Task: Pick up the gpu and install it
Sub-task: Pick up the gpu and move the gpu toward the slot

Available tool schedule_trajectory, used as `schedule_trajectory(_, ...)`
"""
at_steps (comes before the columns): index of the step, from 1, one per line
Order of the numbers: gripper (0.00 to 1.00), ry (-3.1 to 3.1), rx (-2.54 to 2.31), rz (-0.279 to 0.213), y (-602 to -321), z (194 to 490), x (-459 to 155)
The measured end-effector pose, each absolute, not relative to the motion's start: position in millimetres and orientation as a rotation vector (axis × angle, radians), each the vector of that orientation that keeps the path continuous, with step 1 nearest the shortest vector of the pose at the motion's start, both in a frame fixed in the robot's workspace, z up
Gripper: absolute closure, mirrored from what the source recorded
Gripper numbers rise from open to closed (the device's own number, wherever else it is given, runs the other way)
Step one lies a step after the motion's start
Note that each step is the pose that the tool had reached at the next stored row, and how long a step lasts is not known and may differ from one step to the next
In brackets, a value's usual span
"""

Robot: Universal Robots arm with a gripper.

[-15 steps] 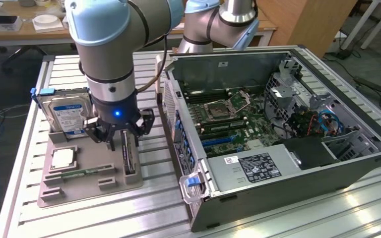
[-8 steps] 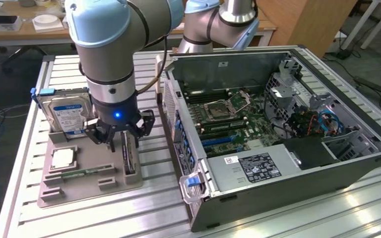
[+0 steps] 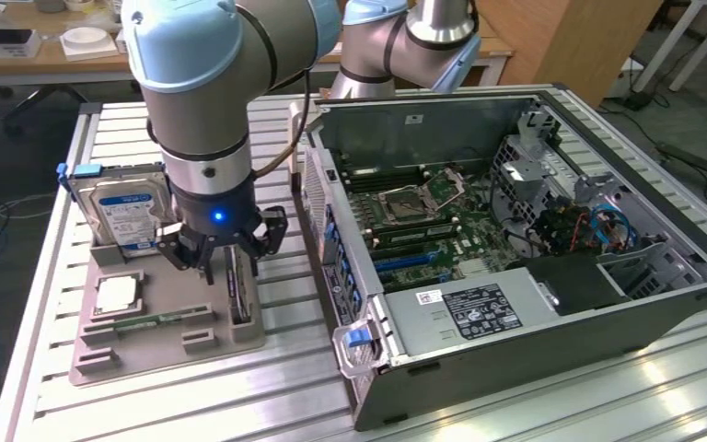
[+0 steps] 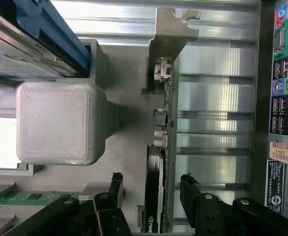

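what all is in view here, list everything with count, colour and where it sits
gpu: one, black with silvery bracket, standing on edge in the holder
hard drive: one, silver with blue-white label, upright at the holder's far end
processor chip: one, silvery, flat on the holder
memory strip: one, green, lying on the holder's near part
holder: one, grey, on the table at the exterior view's left
computer case: one, dark, open, at the exterior view's right
table: one, silver slats, under everything
arm: one, grey and pale blue, above the holder
gripper: one, black, open, a finger on each side of the gpu
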State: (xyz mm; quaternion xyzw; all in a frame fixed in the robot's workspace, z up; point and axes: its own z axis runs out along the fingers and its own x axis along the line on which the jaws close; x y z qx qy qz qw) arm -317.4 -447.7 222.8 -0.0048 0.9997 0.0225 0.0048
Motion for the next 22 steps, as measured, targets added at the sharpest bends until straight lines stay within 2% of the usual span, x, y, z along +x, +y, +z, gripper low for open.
schedule_trajectory(9, 0.43, 3.131, -0.015, 0.071, -447.7, 222.7, -317.3)
schedule_trajectory(10, 0.49, 3.131, -0.015, 0.071, -447.7, 222.7, -317.3)
schedule_trajectory(11, 0.49, 3.131, -0.015, 0.071, -447.7, 222.7, -317.3)
schedule_trajectory(12, 0.56, 3.131, -0.015, 0.071, -447.7, 222.7, -317.3)
schedule_trajectory(17, 0.58, 3.131, -0.015, 0.071, -447.7, 222.7, -317.3)
schedule_trajectory(18, 0.64, 3.131, -0.015, 0.071, -447.7, 222.7, -317.3)
schedule_trajectory(22, 0.64, 3.131, -0.015, 0.071, -447.7, 222.7, -317.3)
